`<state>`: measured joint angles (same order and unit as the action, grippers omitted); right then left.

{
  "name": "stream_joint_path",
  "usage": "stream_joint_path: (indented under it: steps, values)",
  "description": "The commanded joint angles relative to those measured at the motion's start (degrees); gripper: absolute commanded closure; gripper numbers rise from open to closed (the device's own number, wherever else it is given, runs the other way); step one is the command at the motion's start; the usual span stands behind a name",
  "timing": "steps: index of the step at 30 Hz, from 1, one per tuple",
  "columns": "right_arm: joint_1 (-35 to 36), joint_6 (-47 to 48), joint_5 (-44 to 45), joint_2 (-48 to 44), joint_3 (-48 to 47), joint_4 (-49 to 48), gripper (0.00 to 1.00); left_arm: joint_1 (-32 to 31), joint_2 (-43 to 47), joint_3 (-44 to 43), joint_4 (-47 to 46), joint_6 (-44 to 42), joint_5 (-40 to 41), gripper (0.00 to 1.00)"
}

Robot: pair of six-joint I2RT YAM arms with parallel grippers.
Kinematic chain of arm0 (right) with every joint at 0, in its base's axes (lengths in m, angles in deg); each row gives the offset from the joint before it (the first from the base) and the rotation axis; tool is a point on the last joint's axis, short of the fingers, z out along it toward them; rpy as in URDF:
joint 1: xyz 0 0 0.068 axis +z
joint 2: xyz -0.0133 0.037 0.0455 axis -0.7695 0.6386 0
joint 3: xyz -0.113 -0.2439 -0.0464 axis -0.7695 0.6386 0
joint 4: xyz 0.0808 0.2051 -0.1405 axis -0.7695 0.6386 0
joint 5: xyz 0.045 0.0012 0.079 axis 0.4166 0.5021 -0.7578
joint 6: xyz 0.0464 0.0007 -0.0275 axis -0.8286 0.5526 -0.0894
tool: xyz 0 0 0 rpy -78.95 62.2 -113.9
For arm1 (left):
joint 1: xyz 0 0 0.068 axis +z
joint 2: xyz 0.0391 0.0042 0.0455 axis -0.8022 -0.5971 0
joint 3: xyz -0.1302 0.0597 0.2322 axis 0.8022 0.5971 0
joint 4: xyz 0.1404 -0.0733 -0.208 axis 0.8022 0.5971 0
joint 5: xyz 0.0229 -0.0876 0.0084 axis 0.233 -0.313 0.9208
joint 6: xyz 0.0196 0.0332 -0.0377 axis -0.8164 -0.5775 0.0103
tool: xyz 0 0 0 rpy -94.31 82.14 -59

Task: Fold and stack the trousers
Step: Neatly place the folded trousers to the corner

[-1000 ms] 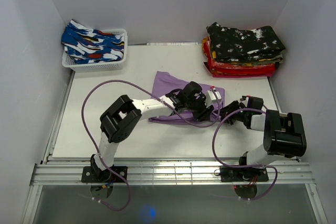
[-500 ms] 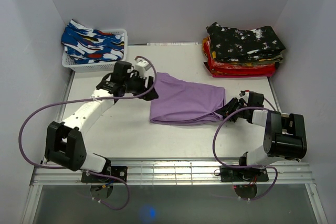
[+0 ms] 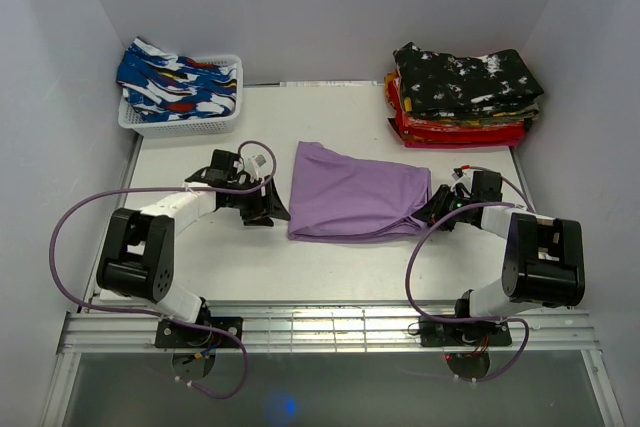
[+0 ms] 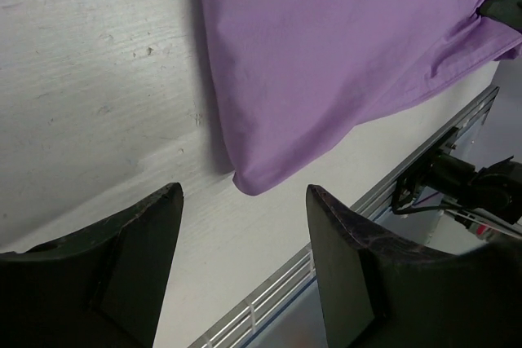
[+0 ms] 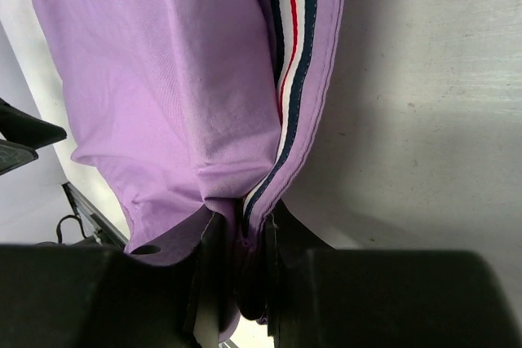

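Since half a second ago, my left gripper (image 3: 264, 203) has left the far left corner of the purple trousers (image 3: 355, 197) and drawn back toward me. It now sits low over the table (image 3: 200, 257), just left of the garment and clear of it. Its jaws are spread wide with nothing between them. In the left wrist view, the near left corner of the cloth lies on the table just ahead of the two dark fingers (image 4: 122, 266), not touching either.

My right gripper (image 3: 438, 209) has stayed where it was, at the near right corner of the trousers. Its jaws are pinched together on a gather of purple fabric. The garment itself has barely shifted. Its far left corner, which the left arm had been covering, now shows bare and slightly rounded.

The trousers lie in the middle of the table, folded into a rough rectangle. They are mostly flat, with soft creases running toward the pinched corner. The right wrist view shows a striped band (image 5: 287, 63) of navy, white and red running along one edge, down into the closed jaws.

A stack of folded trousers (image 3: 465, 95) sits at the far right corner of the table, well apart from the purple pair. A white basket (image 3: 185, 119) holding blue patterned cloth (image 3: 175, 82) sits at the far left
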<state>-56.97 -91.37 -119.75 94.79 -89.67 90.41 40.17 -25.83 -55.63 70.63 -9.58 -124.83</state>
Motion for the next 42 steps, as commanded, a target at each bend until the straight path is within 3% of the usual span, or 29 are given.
stream_joint_path:
  steps: [1, 14, 17, 18, 22, 24, 32, 42]
  values:
    - [0.9, 3.1, 1.2, -1.2, -1.4, 2.8, 0.92, -0.3, -1.3, 3.3, -9.0, 7.8, -2.3, 0.28]
    - [2.0, 2.3, 3.8, -0.6, -1.6, 2.5, 0.92, -7.1, -7.3, 5.7, -15.7, 19.7, 8.4, 0.37]
    - [2.5, 2.4, 5.0, -1.5, -2.1, 3.1, 0.92, -8.0, -7.8, 4.2, -13.7, 18.9, 10.8, 0.51]
    - [2.9, 2.5, 5.7, -1.8, -2.5, 3.5, 0.92, -8.4, -7.7, 3.7, -13.1, 18.3, 12.3, 0.65]
    - [5.4, 3.5, 10.5, -3.8, -5.0, 6.0, 0.92, -10.5, -6.5, -1.2, -8.8, 14.3, 16.6, 0.93]
    - [6.6, 4.5, 12.3, -4.7, -6.3, 7.7, 0.92, -11.7, -5.2, -2.7, -7.7, 11.6, 17.4, 1.00]
    - [13.9, 13.9, 23.6, -11.4, -16.8, 15.9, 0.92, -19.4, 5.6, -9.8, -6.2, -0.4, 25.3, 1.00]
    - [15.6, 28.1, 32.0, -20.5, -27.6, 21.0, 0.92, -25.1, 11.9, -18.4, -8.1, -9.9, 29.4, 1.00]
